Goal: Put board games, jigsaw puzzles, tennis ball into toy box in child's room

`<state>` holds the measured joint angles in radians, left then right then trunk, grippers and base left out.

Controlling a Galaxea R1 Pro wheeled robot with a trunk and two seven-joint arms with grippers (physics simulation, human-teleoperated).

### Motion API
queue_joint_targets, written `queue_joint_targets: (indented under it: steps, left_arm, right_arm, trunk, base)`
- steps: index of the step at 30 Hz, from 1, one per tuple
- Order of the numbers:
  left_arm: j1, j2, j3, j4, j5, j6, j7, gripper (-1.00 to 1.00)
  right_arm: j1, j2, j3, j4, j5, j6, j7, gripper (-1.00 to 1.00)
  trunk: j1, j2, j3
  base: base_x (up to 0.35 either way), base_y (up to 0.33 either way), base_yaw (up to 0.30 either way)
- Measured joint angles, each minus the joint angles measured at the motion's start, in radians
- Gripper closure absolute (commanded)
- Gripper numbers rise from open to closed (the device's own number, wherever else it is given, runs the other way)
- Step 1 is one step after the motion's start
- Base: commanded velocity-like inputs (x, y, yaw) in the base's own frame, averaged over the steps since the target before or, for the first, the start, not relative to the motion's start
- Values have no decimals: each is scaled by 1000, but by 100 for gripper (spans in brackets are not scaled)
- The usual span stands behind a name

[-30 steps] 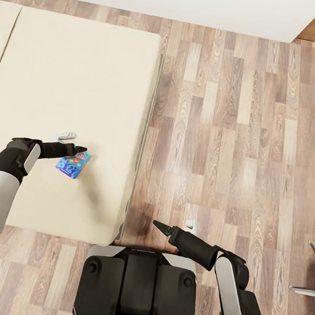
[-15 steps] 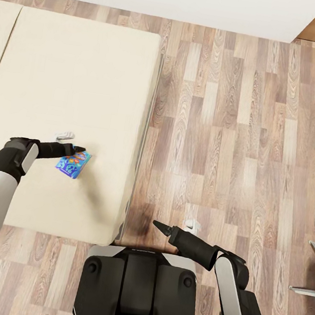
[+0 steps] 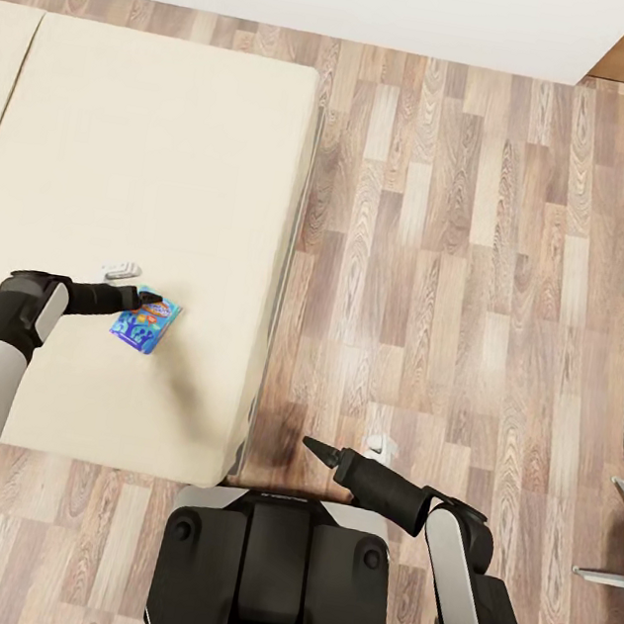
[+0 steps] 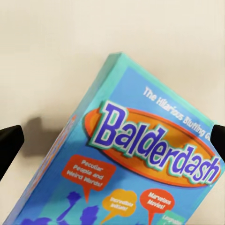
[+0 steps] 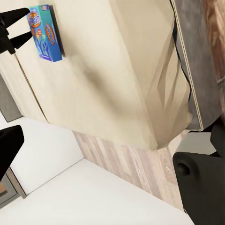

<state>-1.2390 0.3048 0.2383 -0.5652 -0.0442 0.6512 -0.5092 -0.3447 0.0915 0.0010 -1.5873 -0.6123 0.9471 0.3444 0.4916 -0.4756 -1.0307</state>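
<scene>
Beige bed, blue board game (corner cropped), left claw open

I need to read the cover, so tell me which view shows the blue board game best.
Left wrist view: the blue board game is close, title "Balderdash" legible. Head view shows it small on the bed; right wrist view shows it distant.

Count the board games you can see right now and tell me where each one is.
1. A blue board game lies flat on the bed, near its right edge, with the left gripper open at its far end. Others may lie outside the views.
</scene>
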Motion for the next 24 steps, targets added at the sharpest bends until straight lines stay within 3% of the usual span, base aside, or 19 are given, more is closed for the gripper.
queue_joint_targets:
  steps: [20, 24]
  left_arm:
    - [0, -2, -7, 17, -5, 69, 2, -100]
    - [-1, -2, -8, 31, 11, 79, 1, -100]
  right_arm:
    - [0, 0, 0, 0, 0, 0, 0, -100]
    - [0, 0, 0, 0, 0, 0, 0, -100]
  trunk:
    - [0, 0, 0]
    - [0, 0, 0]
  base:
    - [0, 0, 0]
    - [0, 0, 0]
